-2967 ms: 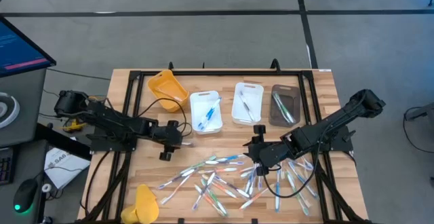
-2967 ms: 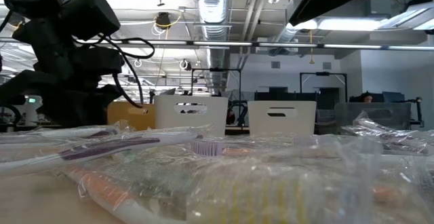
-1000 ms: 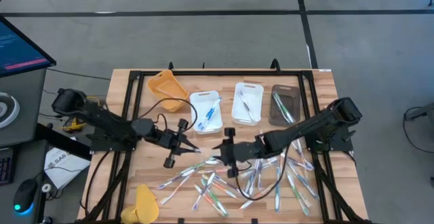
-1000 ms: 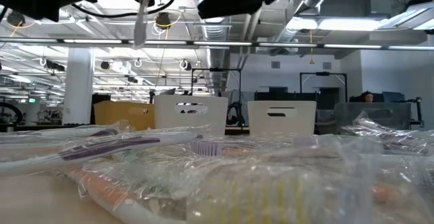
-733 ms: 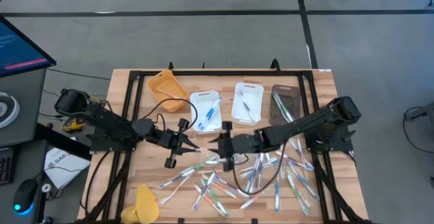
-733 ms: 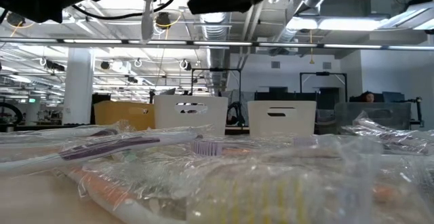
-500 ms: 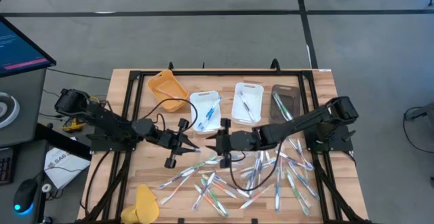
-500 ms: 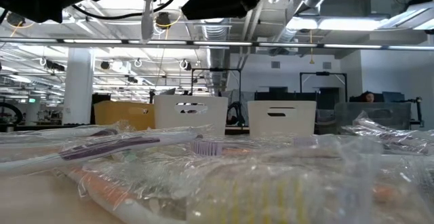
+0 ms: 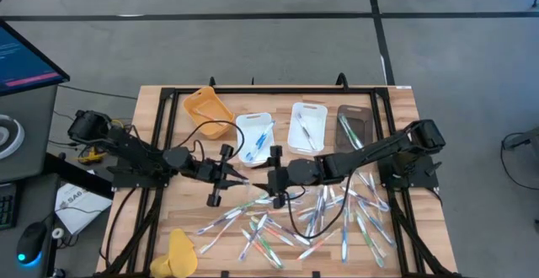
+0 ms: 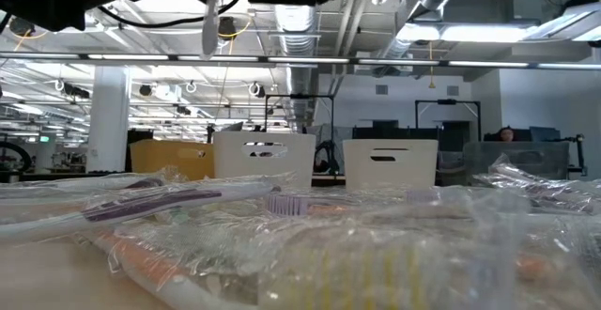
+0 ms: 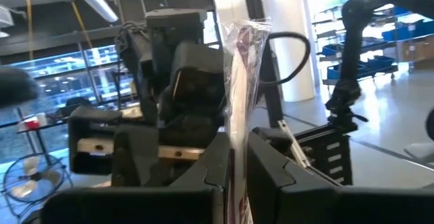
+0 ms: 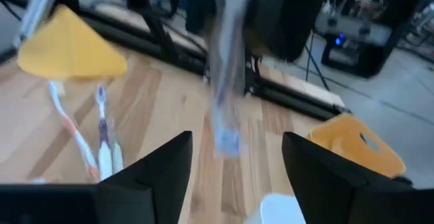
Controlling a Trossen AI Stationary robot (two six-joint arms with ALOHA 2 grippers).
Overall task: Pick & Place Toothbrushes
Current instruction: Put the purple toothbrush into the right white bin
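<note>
Left gripper (image 9: 239,177) sits mid-table, clamped on a wrapped toothbrush (image 11: 239,102) that stands up between its fingers (image 11: 268,170) in the left wrist view. Low view shows the same brush hanging as a pale vertical strip under the dark arms.

Right gripper (image 9: 268,177) faces it nose to nose, just beside the left one, jaws spread wide with nothing in them. In the right wrist view, the wrapped brush sits in the gap ahead of its fingers (image 12: 152,173), not touching either one.

Loose toothbrushes (image 9: 286,223) lie scattered on the wooden table (image 9: 160,219) just in front of both grippers and out toward the right arm's side.

Behind the grippers is a row of trays:
- yellow tray (image 9: 208,109), tilted, behind the left gripper
- white tray (image 9: 255,137) directly behind the grippers, blue-accented brush inside
- second white tray (image 9: 306,127), pale brush inside
- dark tray (image 9: 354,130), green-accented brush inside

Yellow piece (image 9: 180,253) lies at the front edge, well apart from the left gripper.
</note>
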